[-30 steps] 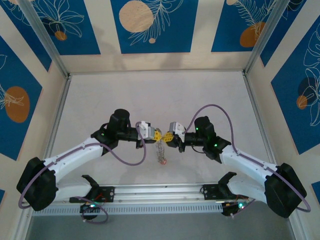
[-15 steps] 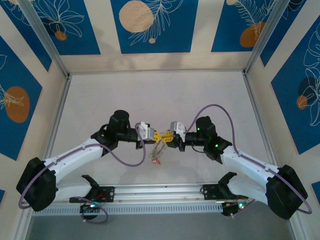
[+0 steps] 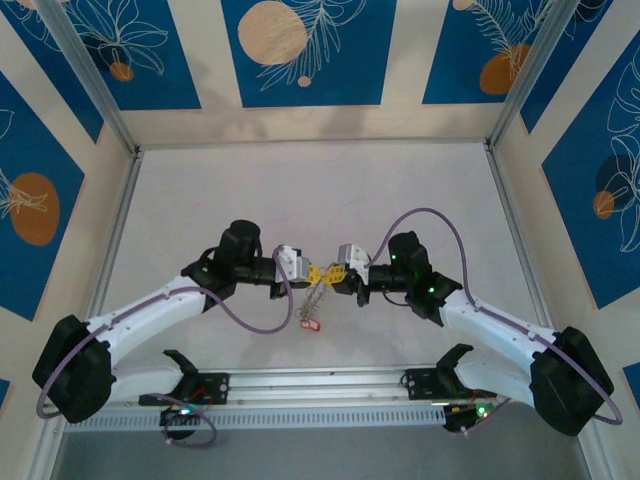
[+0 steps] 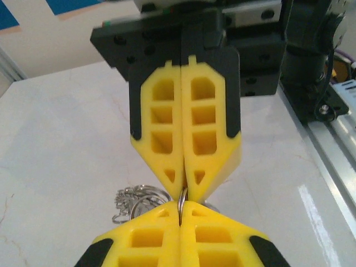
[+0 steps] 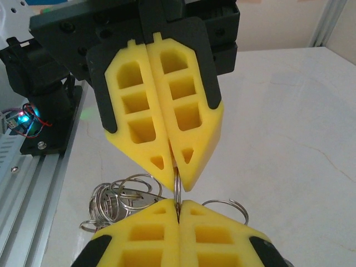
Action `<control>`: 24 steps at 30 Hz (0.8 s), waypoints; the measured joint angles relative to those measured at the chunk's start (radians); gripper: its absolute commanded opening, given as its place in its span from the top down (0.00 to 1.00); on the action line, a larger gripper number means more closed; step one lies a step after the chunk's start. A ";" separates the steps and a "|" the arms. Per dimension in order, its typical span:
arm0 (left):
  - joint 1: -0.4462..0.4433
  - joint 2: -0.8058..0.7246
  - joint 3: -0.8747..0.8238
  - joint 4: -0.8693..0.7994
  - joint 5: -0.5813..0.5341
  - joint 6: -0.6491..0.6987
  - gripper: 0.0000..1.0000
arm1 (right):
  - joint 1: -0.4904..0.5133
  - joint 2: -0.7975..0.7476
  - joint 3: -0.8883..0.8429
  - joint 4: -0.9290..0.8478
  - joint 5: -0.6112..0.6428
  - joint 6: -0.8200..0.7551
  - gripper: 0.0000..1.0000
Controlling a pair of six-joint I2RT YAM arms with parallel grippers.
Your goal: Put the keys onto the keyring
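Your left gripper (image 3: 316, 269) was shut tight, and your right gripper (image 3: 335, 272) was shut the same way. The two met tip to tip over the middle of the tabletop (image 3: 300, 190). Each had its yellow fingertips pinched on the same thin wire loop (image 5: 177, 192), seen edge-on in both wrist views.

That loop belonged to the keyring (image 3: 318, 298), a bunch of silvery wire loops that trailed from the fingertips toward the near edge. A red key (image 3: 310, 323) tag sat at the keyring's near end. You could not tell from these views whether that end rested on the surface or hung just clear of it.

The grip looked like the main risk to me. You had two sets of hard, wedge-shaped tips biting one slim wire with almost no gap between them. If either arm had pulled or twisted, the wire could probably have slid out of one pinch. The whole bunch would then have swung or dropped.

Pushing the arms closer together risked knocking fingertip against fingertip and levering the loop free. The loose loops beside the pinch could also have tangled or caught on a tip, and the tag looked small enough to be hard to pick up again.

You were working on a pale, off-white tabletop with faint veining. An aluminium rail (image 3: 320, 385) ran along its near edge, and metal posts (image 3: 95, 75) rose at the far corners. The walls (image 3: 300, 50) were cream, with blue panels carrying white leaf outlines and orange and peach discs.
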 measured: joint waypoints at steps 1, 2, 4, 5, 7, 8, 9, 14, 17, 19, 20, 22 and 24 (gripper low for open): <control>-0.001 0.000 0.005 -0.015 -0.008 0.014 1.00 | -0.003 -0.011 0.000 -0.007 0.001 0.000 1.00; -0.001 0.000 0.009 -0.026 -0.017 0.029 1.00 | -0.005 -0.022 0.000 -0.013 0.002 -0.001 1.00; 0.000 0.000 0.012 -0.056 -0.037 0.052 1.00 | -0.013 -0.044 0.003 -0.024 0.003 -0.001 1.00; 0.000 0.002 0.012 -0.073 -0.051 0.062 1.00 | -0.018 -0.050 0.008 -0.029 0.002 -0.001 1.00; 0.005 0.010 0.012 -0.109 -0.080 0.071 1.00 | -0.021 -0.057 0.022 -0.031 0.001 -0.003 1.00; 0.007 0.018 0.012 -0.122 -0.092 0.076 1.00 | -0.021 -0.057 0.029 -0.032 0.002 -0.005 1.00; 0.008 0.024 0.012 -0.130 -0.100 0.078 1.00 | -0.023 -0.056 0.034 -0.032 0.000 -0.005 1.00; 0.009 0.031 0.012 -0.140 -0.103 0.081 1.00 | -0.022 -0.039 0.048 -0.026 -0.002 -0.006 0.81; 0.009 0.029 0.012 -0.134 -0.091 0.071 1.00 | -0.023 -0.037 0.038 -0.004 -0.001 -0.003 0.75; 0.009 0.025 0.012 -0.123 -0.077 0.062 1.00 | -0.023 -0.037 0.033 0.001 -0.002 -0.005 0.75; 0.009 0.020 0.012 -0.116 -0.068 0.058 1.00 | -0.023 -0.037 0.031 0.001 -0.002 -0.005 0.74; 0.009 0.010 0.012 -0.105 -0.051 0.051 1.00 | -0.023 -0.037 0.027 -0.001 -0.010 -0.004 0.71; 0.009 0.001 0.012 -0.088 -0.034 0.037 1.00 | -0.023 -0.033 0.023 -0.002 -0.019 -0.004 0.70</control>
